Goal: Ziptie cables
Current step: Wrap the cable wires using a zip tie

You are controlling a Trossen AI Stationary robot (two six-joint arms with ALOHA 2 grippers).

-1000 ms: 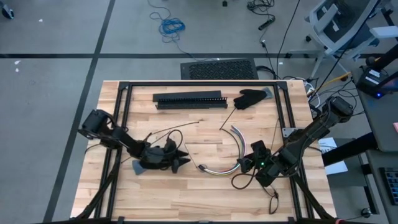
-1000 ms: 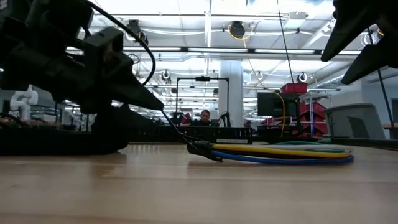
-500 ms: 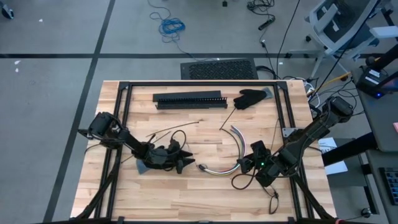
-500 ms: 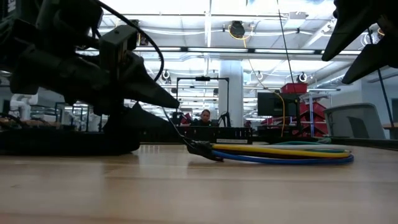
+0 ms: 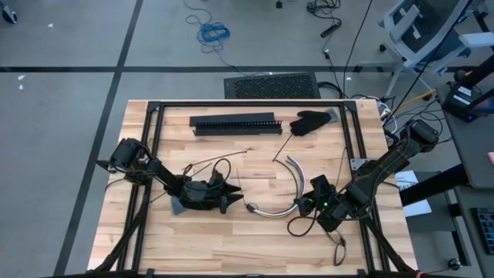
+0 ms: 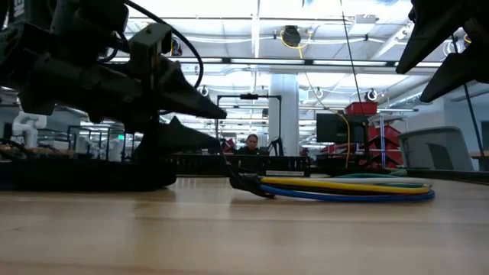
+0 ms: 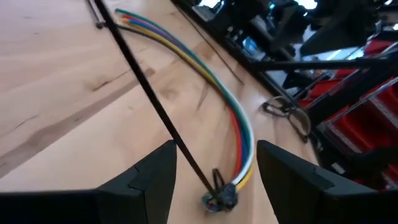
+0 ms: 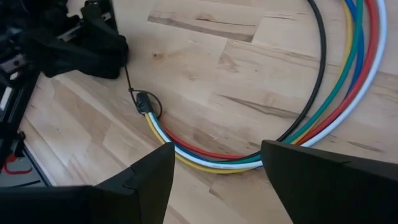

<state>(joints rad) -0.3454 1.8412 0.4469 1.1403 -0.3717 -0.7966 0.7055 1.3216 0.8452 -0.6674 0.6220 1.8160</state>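
Observation:
The cables [image 5: 274, 210] lie on the wooden table as one curved bundle of coloured wires [image 8: 323, 106]. A black zip tie [image 7: 217, 194] is looped around the bundle's left end [image 6: 246, 182]. Its tail [image 7: 155, 106] rises at a slant from the loop. My left gripper [image 5: 230, 200] is low over the table just left of that end, open, with the tail between its fingers [image 7: 216, 149]. My right gripper [image 5: 310, 201] hangs open above the bundle's right part [image 8: 217, 149]. My left gripper has the zip tie's tail [image 7: 183, 155] running up between its open fingers, close beside one finger [image 7: 155, 174]. I cannot tell whether that finger touches the tail. The looped bundle end [image 8: 147, 104] rests on the table.
A long black slotted bar [image 5: 235, 123] and a dark glove-like thing [image 5: 309, 121] lie at the far side. Loose thin black strips [image 5: 220, 158] lie mid-table. Black frame rails [image 5: 154, 154] border the table. A thin black cord loops at the near right [image 5: 297, 225].
My left gripper has crept toward the table's right, closing in on the zip-tied end of the cables until the tail stands between its fingers. The bundle has stayed where it was.

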